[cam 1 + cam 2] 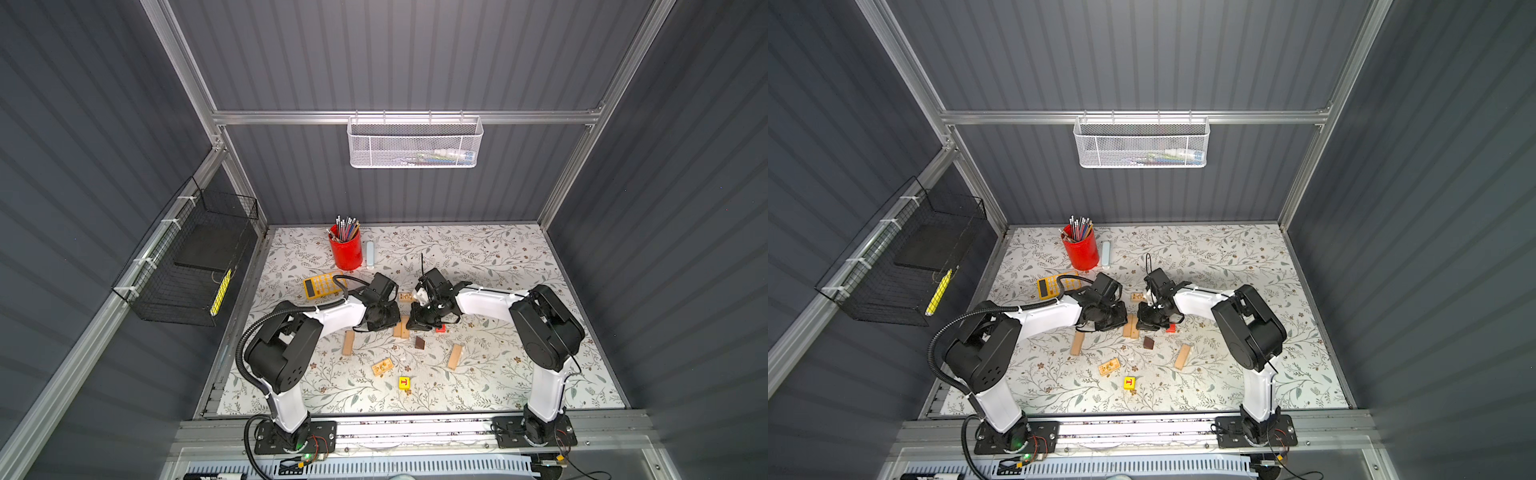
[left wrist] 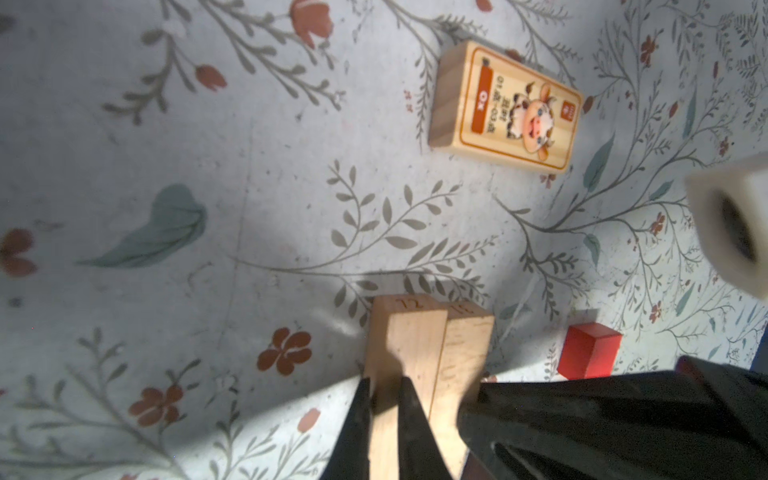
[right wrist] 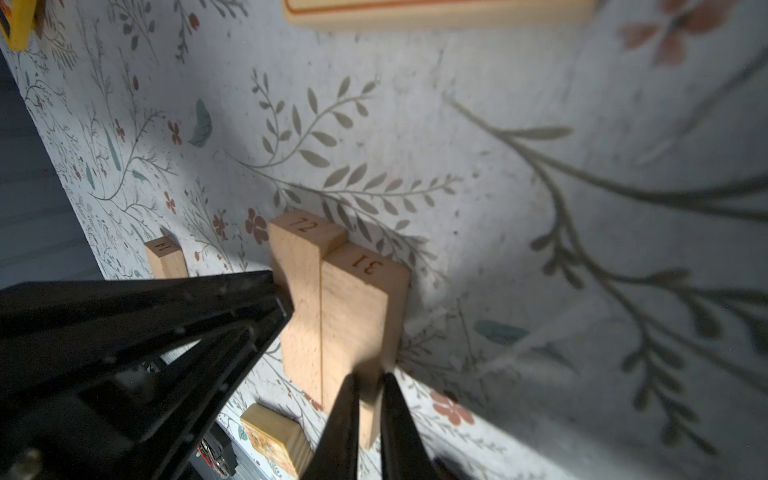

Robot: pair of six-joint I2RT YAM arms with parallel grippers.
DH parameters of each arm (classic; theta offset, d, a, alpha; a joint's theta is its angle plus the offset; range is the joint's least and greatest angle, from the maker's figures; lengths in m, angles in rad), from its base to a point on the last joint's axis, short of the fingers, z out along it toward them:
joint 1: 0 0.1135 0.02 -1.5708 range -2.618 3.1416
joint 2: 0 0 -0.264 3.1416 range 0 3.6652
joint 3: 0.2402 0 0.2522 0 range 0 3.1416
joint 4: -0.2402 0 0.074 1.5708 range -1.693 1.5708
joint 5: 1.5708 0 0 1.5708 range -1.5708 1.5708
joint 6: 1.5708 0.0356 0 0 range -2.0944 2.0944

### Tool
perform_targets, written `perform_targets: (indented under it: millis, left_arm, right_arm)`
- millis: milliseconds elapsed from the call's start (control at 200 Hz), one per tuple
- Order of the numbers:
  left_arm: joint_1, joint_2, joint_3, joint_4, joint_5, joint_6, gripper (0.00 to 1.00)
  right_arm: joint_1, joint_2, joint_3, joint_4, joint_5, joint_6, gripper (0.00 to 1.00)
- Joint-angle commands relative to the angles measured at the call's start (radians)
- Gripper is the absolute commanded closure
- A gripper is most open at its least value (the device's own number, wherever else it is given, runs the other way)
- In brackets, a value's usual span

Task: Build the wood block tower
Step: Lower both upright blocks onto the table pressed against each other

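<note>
Grey ribbed walls (image 1: 395,54) and an aluminium frame (image 1: 399,117) box in a table (image 1: 519,266) covered in pale floral print. A white mesh basket (image 1: 415,143) hangs on the back rail and a black wire basket (image 1: 187,266) on the left wall. The cup (image 1: 345,251) and calculator (image 1: 322,284) sit far left on the table.

The tower is unbuilt. Two planks (image 1: 401,328) lie flat mid-table, side by side and touching, in both top views. The left claw (image 2: 384,382) is closed and empty, its tips against the side of one plank. The right claw (image 3: 368,378) has its fingers drawn almost together with nothing between them, at the outer edge of the other.

A red cube (image 1: 440,329), wedge (image 1: 419,343), yellow cube (image 1: 404,382), printed blocks (image 1: 382,367) and spare planks (image 1: 348,343) lie loose around them.
</note>
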Motion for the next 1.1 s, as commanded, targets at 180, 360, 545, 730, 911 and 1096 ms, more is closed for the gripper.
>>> perform_targets:
  millis: [180,360,545,730,911,1096]
  left_arm:
    - [-0.004,0.013,-0.063,-0.09,0.027,0.032,0.85]
    - [-0.009,0.0,-0.072,-0.091,0.036,0.023,0.85]
    - [-0.014,-0.005,-0.077,-0.11,0.017,0.019,0.85]
    - [-0.017,0.001,-0.083,-0.117,0.028,0.023,0.85]
    - [-0.019,-0.012,-0.094,-0.146,0.008,0.029,0.83]
    - [-0.033,-0.011,-0.112,-0.125,0.044,0.033,0.83]
  right_arm:
    - [0.004,-0.008,-0.006,-0.012,0.038,0.016,0.86]
    - [0.004,-0.019,-0.011,-0.014,0.053,0.026,0.86]
    - [0.004,-0.026,-0.016,-0.014,0.071,0.043,0.85]
    - [0.003,-0.028,-0.017,-0.009,0.068,0.046,0.85]
    - [-0.001,-0.031,-0.013,-0.007,0.072,0.051,0.85]
    - [0.002,-0.039,-0.01,-0.005,0.066,0.046,0.85]
